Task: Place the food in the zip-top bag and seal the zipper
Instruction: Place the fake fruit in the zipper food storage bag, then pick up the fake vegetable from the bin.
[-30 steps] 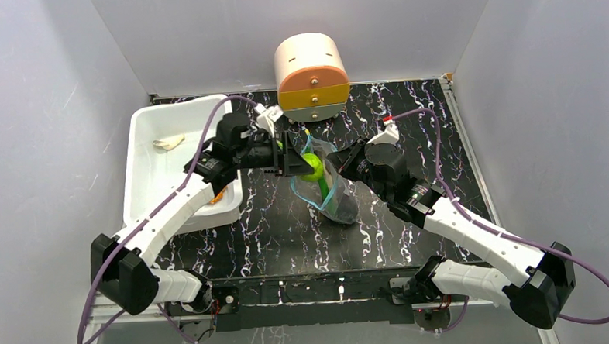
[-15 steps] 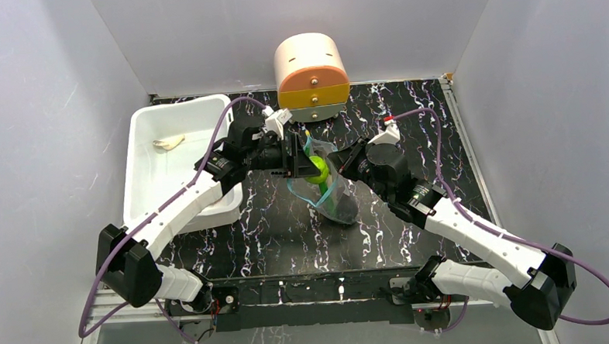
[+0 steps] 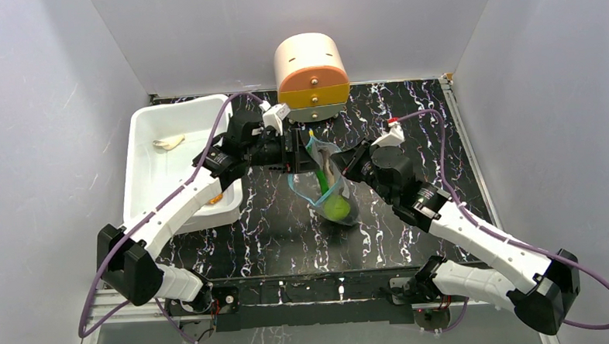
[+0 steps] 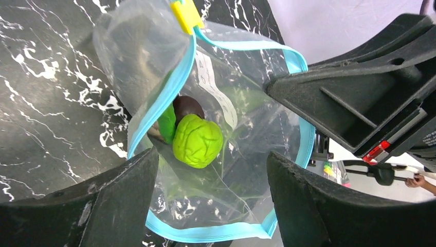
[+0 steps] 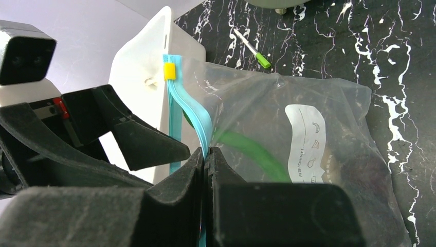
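Observation:
The zip-top bag point(image 3: 329, 188) stands up mid-table, its mouth open toward my left gripper point(image 3: 302, 158). My right gripper point(image 5: 204, 154) is shut on the teal zipper point(image 5: 186, 110) at the bag's rim, below the yellow end tab point(image 5: 169, 72). In the left wrist view my left gripper point(image 4: 211, 206) hangs open over the mouth, nothing between its fingers. Inside the bag lie the lime-green round fruit point(image 4: 198, 140), the dark ball point(image 4: 187, 105) and the green pepper point(image 5: 252, 152). A small orange lump point(image 3: 216, 197) sits in the white tub.
The white tub point(image 3: 150, 175) stands at the left, with a pale item point(image 3: 168, 143) in its far end. A cream and orange cylinder box point(image 3: 311, 77) stands at the back. A white pen with a green tip point(image 5: 252, 49) lies behind the bag.
My left gripper reached the bag's mouth and opened wider. The lime-green fruit left its fingers and dropped to the bottom of the bag. The right gripper kept its hold.

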`<action>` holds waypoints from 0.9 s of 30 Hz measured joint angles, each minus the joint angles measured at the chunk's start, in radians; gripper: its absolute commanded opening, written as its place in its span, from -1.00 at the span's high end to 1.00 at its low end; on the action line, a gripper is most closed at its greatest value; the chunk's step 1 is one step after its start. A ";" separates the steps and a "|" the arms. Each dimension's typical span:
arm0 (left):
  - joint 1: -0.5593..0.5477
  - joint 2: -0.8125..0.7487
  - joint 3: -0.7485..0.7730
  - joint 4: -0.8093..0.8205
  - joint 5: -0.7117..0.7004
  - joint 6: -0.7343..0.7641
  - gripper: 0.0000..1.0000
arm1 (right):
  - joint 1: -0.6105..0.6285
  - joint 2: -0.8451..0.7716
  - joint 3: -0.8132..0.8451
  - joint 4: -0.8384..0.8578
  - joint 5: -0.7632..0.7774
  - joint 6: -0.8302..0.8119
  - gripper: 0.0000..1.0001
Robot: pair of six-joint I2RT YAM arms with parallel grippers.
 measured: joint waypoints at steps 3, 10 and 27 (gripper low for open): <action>0.000 -0.003 0.032 -0.030 -0.039 0.024 -0.50 | 0.000 -0.009 0.000 0.000 0.003 -0.006 1.00; -0.001 -0.047 0.078 -0.121 -0.245 0.107 -0.69 | 0.000 -0.019 -0.015 0.005 0.002 -0.019 1.00; 0.257 -0.119 0.021 -0.171 -0.696 0.174 -0.84 | 0.000 -0.032 -0.032 0.028 0.002 -0.078 1.00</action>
